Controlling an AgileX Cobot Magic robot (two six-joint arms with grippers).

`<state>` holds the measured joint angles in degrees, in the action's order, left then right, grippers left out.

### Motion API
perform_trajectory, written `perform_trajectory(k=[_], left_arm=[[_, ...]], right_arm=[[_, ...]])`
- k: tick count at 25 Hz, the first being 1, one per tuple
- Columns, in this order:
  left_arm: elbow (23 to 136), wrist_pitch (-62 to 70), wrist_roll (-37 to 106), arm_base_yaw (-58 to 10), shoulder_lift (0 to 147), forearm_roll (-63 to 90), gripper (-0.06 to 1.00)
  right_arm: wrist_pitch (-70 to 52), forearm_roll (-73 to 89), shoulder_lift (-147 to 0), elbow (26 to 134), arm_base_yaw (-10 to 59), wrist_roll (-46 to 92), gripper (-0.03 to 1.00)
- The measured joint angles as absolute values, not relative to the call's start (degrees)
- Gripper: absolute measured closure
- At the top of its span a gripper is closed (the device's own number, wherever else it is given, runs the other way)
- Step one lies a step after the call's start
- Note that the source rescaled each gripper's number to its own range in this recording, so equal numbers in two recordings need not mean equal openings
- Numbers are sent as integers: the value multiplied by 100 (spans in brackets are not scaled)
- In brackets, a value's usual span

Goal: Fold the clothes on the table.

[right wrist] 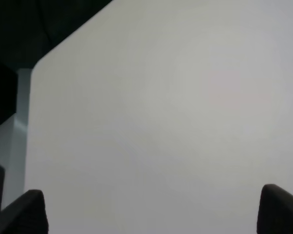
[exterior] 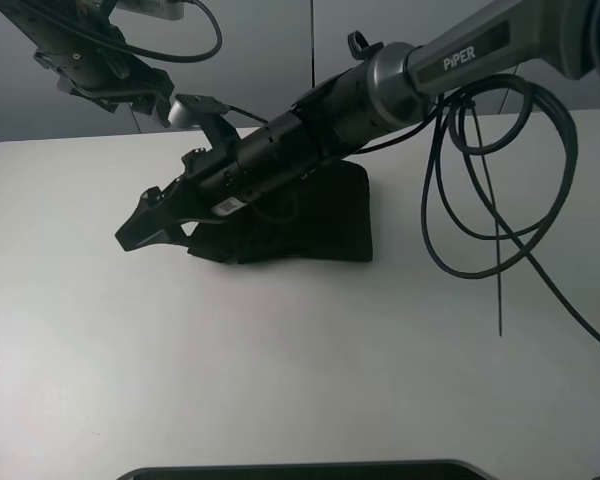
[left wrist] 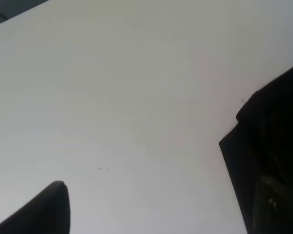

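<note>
The clothes (exterior: 325, 225) lie as a compact black folded bundle on the middle of the white table (exterior: 280, 360), partly hidden under my right arm. In the left wrist view the dark bundle (left wrist: 268, 146) fills the right side. My right gripper (exterior: 140, 228) reaches across to the left, just past the bundle's left edge and well above the table. Its fingers (right wrist: 29, 212) stand wide apart with only bare table between them. My left gripper (exterior: 120, 75) hangs raised at the back left, away from the shirt. Both fingertips show, holding nothing.
Black cables (exterior: 500, 190) loop down from the right arm over the table's right half. A dark object's edge (exterior: 300, 470) shows at the front edge. The right wrist view shows a rounded table corner (right wrist: 36, 66) with dark floor beyond.
</note>
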<state>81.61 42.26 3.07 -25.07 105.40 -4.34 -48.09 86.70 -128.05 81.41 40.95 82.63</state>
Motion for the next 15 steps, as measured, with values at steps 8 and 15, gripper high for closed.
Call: perform_trajectory(k=[8,15], left_arm=[[8161,4326,307,-2507,10540,-521,-5],[8161,4361,319,-2507,10540,-521,-5]], right_arm=[[-4077,8461,-12833,8274,4104,8296,5],[-3569,8610,-13402,8321,4104,8316,5]])
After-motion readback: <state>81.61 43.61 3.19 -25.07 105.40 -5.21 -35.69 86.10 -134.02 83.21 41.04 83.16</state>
